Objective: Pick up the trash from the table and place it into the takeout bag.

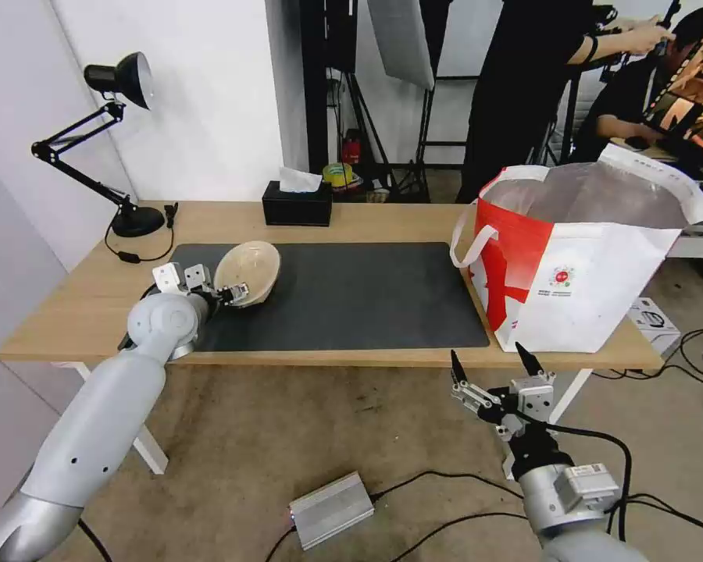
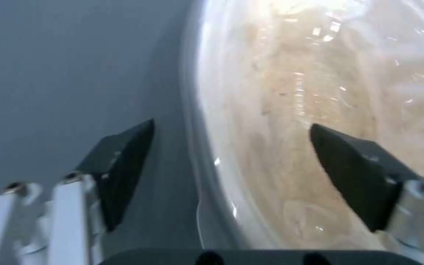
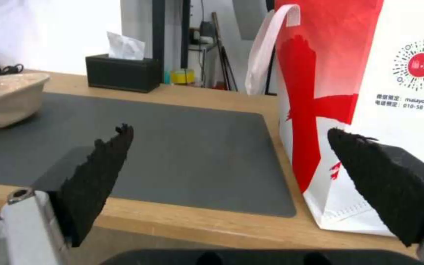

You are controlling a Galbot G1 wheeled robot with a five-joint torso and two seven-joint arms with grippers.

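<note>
Your left tool point(image 1: 238, 293) sits left of centre in the head view, fingers spread wide astride the rim of one beige bowl point(image 1: 248, 270), tilted on the single dark mat point(image 1: 344, 293). Your right tool point(image 1: 492, 365) hangs wide open below the table point(image 1: 383, 220) edge, lower right. One takeout bag point(image 1: 578, 273) stands at right, mouth open.

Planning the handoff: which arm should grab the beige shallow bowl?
Left. The left gripper is open with its fingers straddling the rim of the beige shallow bowl. The right gripper hangs open below the table edge, by the red-and-white takeout bag.
</note>
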